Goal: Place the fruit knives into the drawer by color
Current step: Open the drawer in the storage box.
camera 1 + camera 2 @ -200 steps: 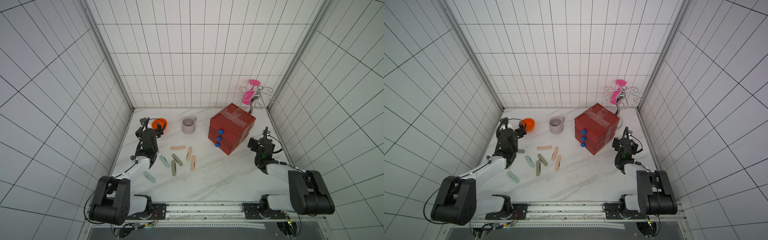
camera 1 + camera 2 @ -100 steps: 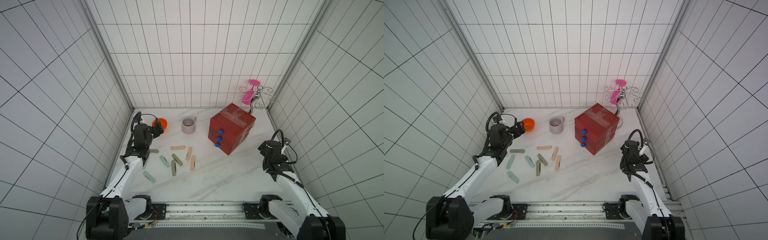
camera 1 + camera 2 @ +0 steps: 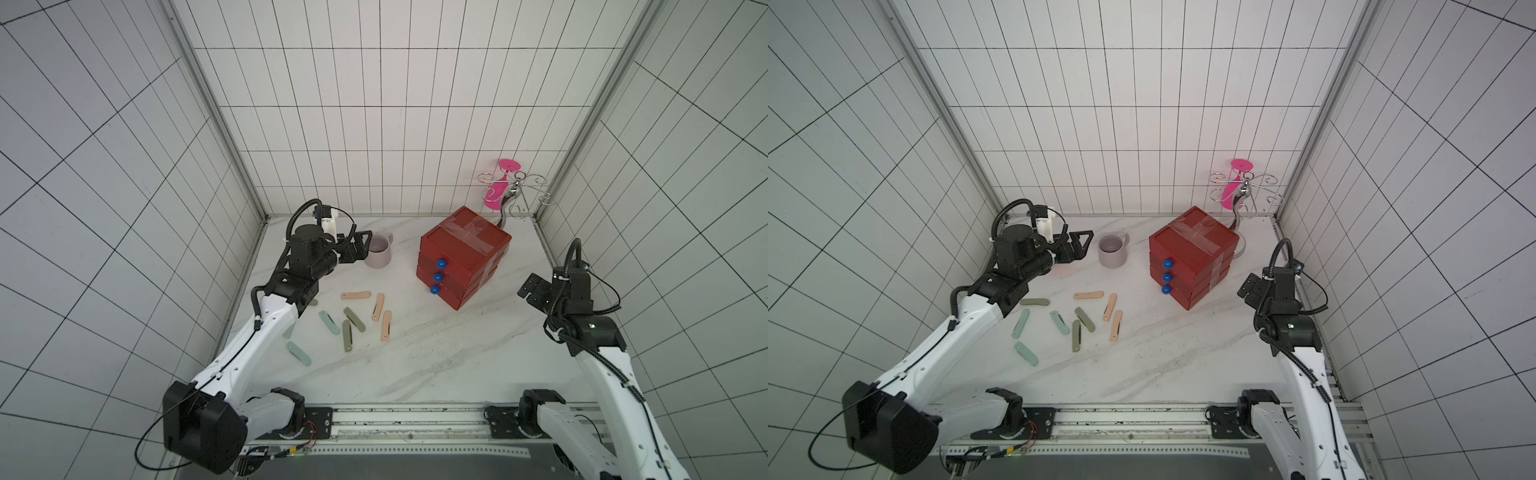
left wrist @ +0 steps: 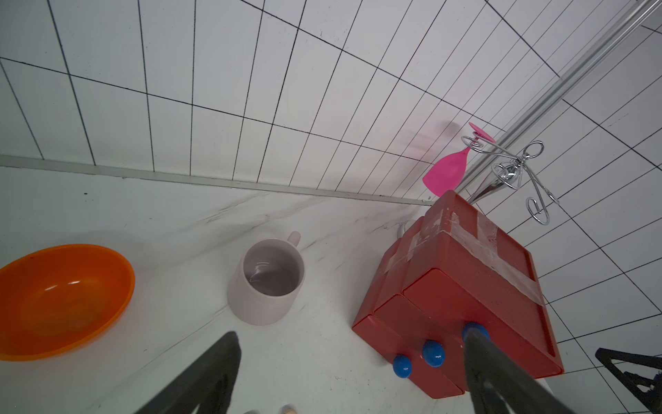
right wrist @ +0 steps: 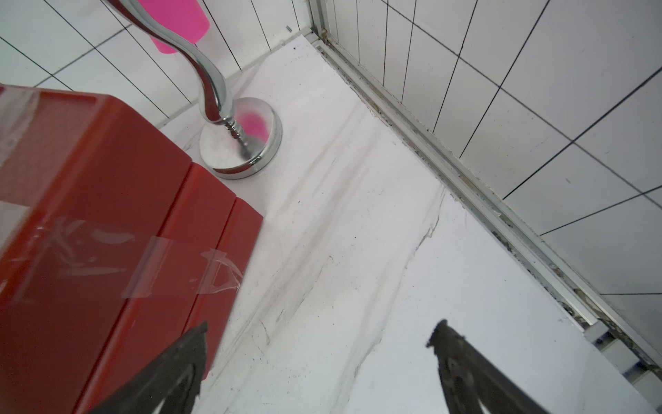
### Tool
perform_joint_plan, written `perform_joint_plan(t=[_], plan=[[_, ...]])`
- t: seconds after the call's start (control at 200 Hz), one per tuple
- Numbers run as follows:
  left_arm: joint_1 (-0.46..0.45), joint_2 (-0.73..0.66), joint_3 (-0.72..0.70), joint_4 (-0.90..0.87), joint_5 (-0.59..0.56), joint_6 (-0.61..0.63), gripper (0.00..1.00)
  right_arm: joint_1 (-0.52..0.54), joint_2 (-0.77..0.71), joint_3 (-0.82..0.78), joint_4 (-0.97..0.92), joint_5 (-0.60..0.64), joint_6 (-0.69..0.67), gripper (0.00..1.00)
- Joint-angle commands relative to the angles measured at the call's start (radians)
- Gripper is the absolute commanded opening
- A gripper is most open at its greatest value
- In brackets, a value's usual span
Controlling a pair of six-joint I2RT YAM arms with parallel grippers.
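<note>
While the fruit knives (image 3: pixel 1088 295) lie scattered on the white worktop (image 3: pixel 1163 365) near the left gripper (image 3: pixel 1086 246), beside its arm, the red drawer (image 3: pixel 1192 249) stands closed between it and the right gripper (image 3: pixel 1246 289). Both are spread wide, holding nothing.

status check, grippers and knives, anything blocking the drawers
Left gripper open, empty, near the mug. Right gripper open, empty, beside the drawers. Knives all on the table, drawers shut. Nothing in front of them.

Fruit knives (image 3: pixel 1084 319): peach, olive, mint; folded, scattered flat. Red three-tier drawer (image 3: pixel 1187 253) near them, upright, all shut.
</note>
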Motion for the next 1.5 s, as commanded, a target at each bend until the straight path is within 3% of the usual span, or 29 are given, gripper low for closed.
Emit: perform_joint_plan(t=[0.0,0.26,0.365,0.55,0.7,0.88,0.94,0.98,1.494], plan=[[-0.018,0.058,0.054,-0.028,0.073,0.003,0.98,-0.004,-0.014,0.173,-0.162,-0.043,-0.038,0.99],[-0.111,0.177,0.132,-0.027,0.131,0.042,0.98,-0.005,0.049,0.367,-0.243,-0.171,-0.087,1.0],[-0.136,0.208,0.137,-0.027,0.153,0.039,0.98,-0.004,0.087,0.423,-0.255,-0.241,-0.096,0.87],[-0.153,0.212,0.127,-0.026,0.182,0.01,0.98,0.001,0.136,0.475,-0.236,-0.329,-0.085,0.54],[-0.177,0.194,0.11,-0.015,0.19,-0.019,0.97,0.016,0.218,0.528,-0.24,-0.402,-0.106,0.38],[-0.186,0.172,0.082,0.008,0.183,-0.05,0.96,0.066,0.288,0.596,-0.241,-0.397,-0.12,0.29],[-0.184,0.167,0.073,0.016,0.184,-0.061,0.95,0.084,0.308,0.614,-0.24,-0.389,-0.123,0.17],[-0.185,0.167,0.07,0.02,0.188,-0.07,0.94,0.096,0.322,0.627,-0.241,-0.381,-0.123,0.0],[-0.189,0.255,0.034,0.084,0.325,-0.184,0.89,0.211,0.508,0.751,-0.239,-0.35,-0.133,0.0]])
